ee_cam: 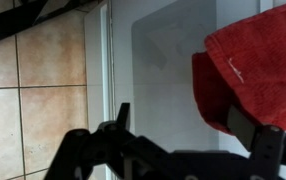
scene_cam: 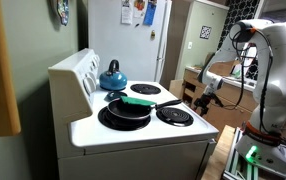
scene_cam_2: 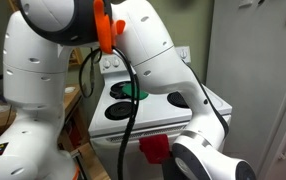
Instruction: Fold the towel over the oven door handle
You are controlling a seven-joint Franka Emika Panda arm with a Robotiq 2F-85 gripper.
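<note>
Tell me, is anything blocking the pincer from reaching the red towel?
No, nothing visible is in the way. In the wrist view the red towel sits right next to one finger of the open pincer, with only the oven door behind it.

Large white robot arm filling the foreground, orange band at 1 joint, black cable hanging down, white stove behind, 2 bare burners, green flat thing at the back, red towel at the stove front.
</note>
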